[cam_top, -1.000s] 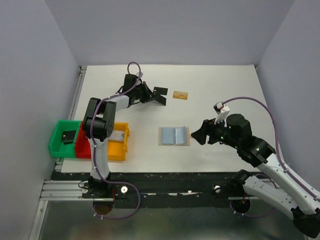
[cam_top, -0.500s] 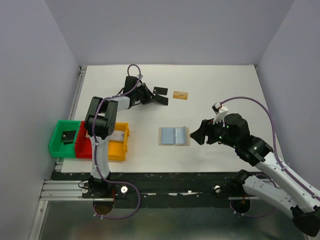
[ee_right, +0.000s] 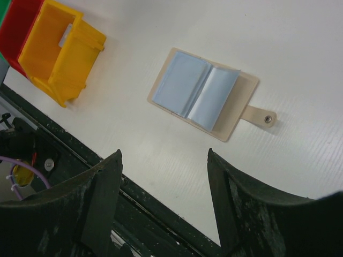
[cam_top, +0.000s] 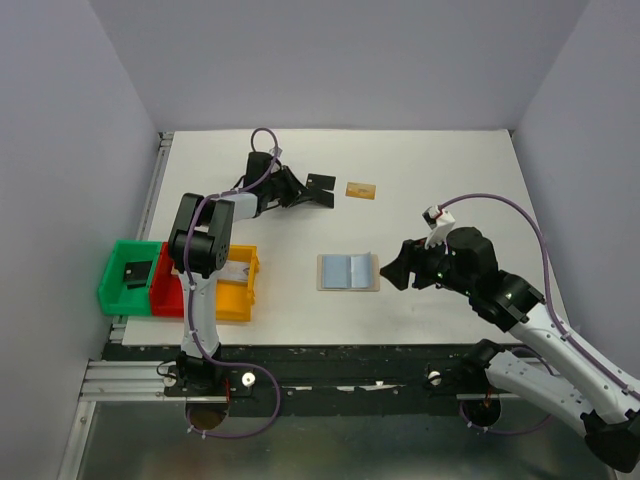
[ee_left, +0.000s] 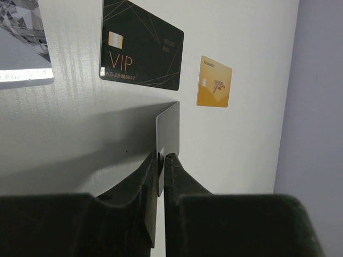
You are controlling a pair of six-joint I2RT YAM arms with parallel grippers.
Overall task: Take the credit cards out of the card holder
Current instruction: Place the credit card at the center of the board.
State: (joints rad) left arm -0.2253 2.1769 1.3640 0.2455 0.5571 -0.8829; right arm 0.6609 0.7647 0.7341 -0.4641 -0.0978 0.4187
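Near the table's front edge, the right gripper (ee_right: 163, 155) hangs with its jaws wide apart just beside the card holder (ee_right: 203, 93), which lies open with its blue panels up. Farther back, the left gripper (ee_left: 162, 159) pinches a grey credit card (ee_left: 169, 126) standing on edge. Close by, a black VIP card (ee_left: 142, 51), a gold card (ee_left: 214, 82) and a silvery card (ee_left: 21, 43) lie flat on the white table (ee_left: 241, 139).

Bright, even light; soft shadows; left gripper (ee_left: 162, 157) blurred near the lens.
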